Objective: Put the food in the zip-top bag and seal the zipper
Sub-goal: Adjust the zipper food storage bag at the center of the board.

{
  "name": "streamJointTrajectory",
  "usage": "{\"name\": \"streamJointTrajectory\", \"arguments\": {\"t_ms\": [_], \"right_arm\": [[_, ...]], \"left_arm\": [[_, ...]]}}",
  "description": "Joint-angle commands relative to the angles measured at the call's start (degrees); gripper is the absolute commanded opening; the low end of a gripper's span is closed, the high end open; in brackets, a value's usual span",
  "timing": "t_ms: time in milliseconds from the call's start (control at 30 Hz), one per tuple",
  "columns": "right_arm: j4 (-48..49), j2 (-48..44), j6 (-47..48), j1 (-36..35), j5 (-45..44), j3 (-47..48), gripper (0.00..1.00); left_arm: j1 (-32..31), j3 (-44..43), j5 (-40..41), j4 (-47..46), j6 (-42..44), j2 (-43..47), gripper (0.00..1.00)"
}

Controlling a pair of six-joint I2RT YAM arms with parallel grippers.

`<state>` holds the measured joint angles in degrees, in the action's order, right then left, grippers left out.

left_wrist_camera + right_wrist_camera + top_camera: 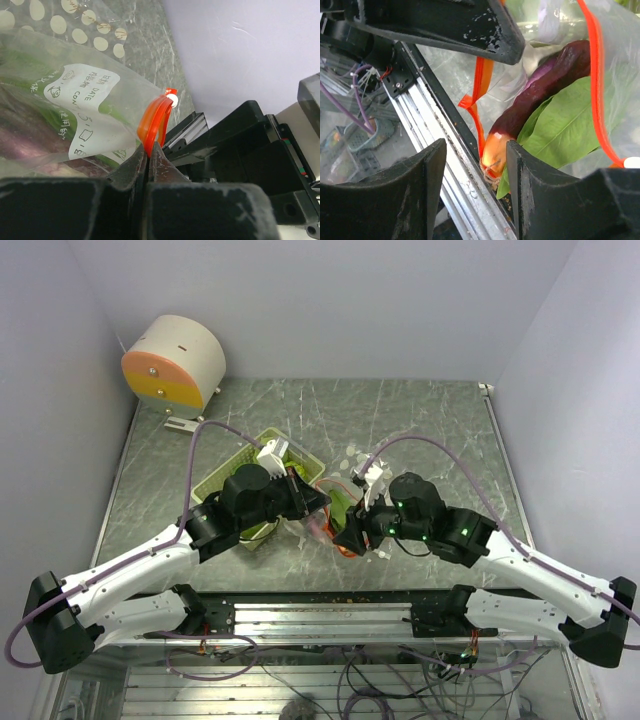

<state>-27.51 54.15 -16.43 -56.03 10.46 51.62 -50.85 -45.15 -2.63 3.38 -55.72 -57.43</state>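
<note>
The left claw (148, 148) is pressed shut on the orange zipper strip (156, 117) of the zip-top bag (85, 100), pinching it at the bag's top edge. From its wrist camera the two fingers meet with only the strip between them. The bag is clear plastic with a white printed label.

From above, the bag is held up above the bench (420, 430) between the two claws, just right of the pale-green basket (225, 475). The left claw (318, 502) reaches over the basket's near corner to the bag (335, 508). The right claw (350, 535) faces it from the other side, close to the bench's near edge.

The food is inside the bag. The right wrist view shows a long dark-purple vegetable (545, 80) with an orange tip, lying against broad green leaves (565, 130). All of it is in plain view through the bag's open mouth. The zipper strip (596, 75) runs down the bag's side there, and another length of it hangs near the aluminium rail (445, 150).

The right claw (476, 150) stands partly apart, gripping nothing. The vegetable's orange tip shows in the gap beyond its fingers (405, 195).

A round white drum (175, 360) with an orange and yellow face sits at the bench's far left corner.
</note>
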Motion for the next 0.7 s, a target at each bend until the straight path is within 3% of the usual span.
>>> {"name": "streamJointTrajectory", "arguments": {"t_ms": [0,367,533,667], "right_arm": [[7.39,-0.20,-5.90,-0.57,-3.91,-0.97,0.52],[12.41,3.83,-13.77,-0.79,-6.28,-2.81,0.51],[13.33,4.21,-15.45,-0.87,-7.67,-3.67,0.43],[12.92,4.15,-16.47,-0.86,-10.09,-3.87,0.31]], "left_arm": [[-0.21,-2.48,1.16,-1.19,0.09,0.80,0.07],[-0.14,-1.68,1.34,-1.95,-0.31,1.09,0.07],[-0.16,-2.14,1.78,-1.27,0.05,1.29,0.07],[-0.18,-2.16,1.49,-1.72,-0.08,1.20,0.07]]}}
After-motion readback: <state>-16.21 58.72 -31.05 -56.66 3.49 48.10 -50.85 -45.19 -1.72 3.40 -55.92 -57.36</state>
